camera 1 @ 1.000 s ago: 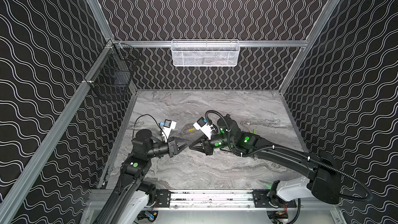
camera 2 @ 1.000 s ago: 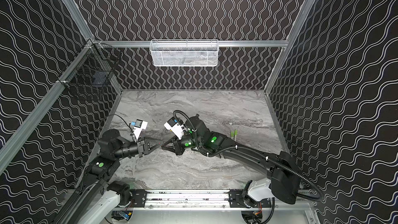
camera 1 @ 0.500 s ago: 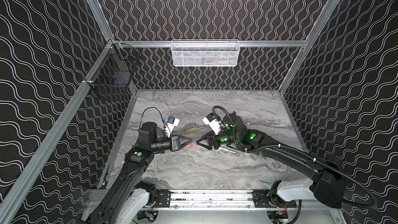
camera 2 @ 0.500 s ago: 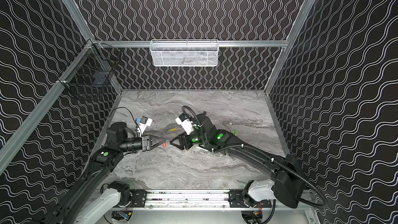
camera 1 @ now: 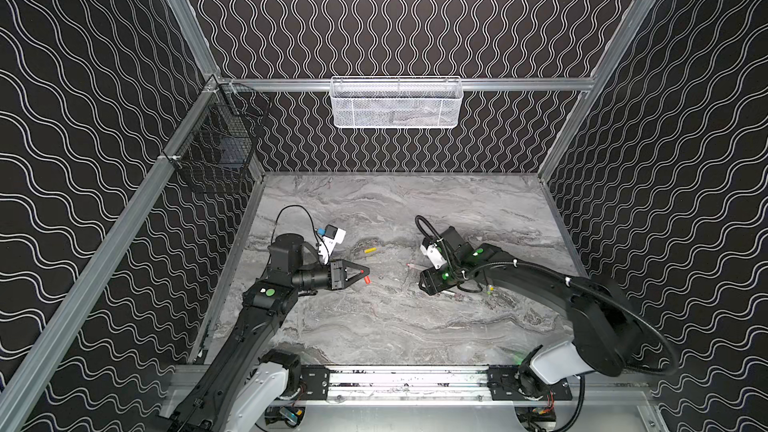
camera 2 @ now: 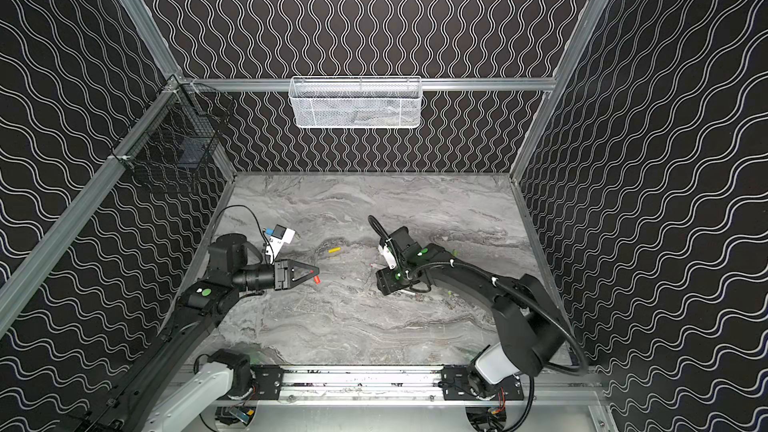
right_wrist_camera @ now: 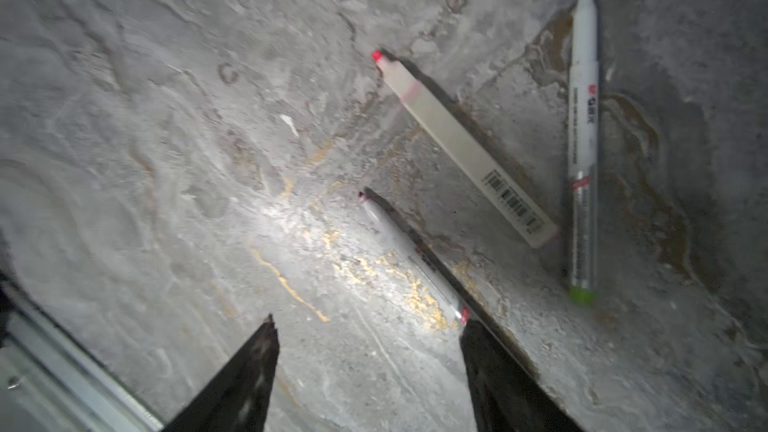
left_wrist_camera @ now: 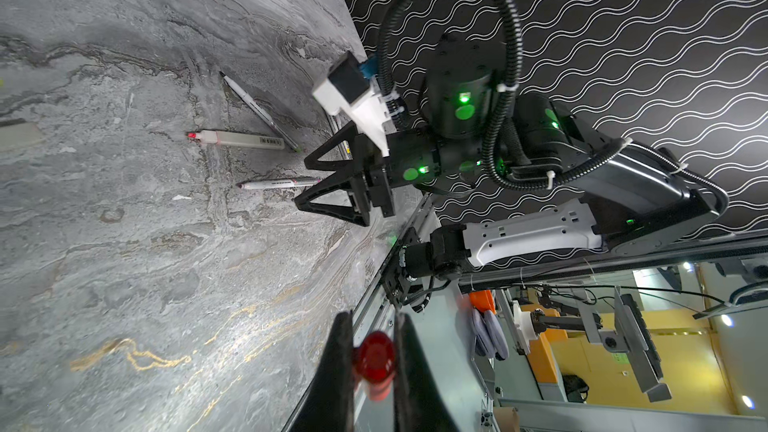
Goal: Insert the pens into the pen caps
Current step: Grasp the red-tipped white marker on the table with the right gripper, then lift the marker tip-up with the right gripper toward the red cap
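Marbled desk (camera 1: 374, 326): three pens (right_wrist_camera: 465, 147) lie loose just ahead of my right jaws, which stand open and empty. My left jaws are clamped on the red cap (left_wrist_camera: 374, 357). The yellow cap (camera 1: 370, 250) lies on the desk between my arms.

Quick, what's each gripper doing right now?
Left gripper: closed on the red cap.
Right gripper: open, fingers apart, holding nothing.
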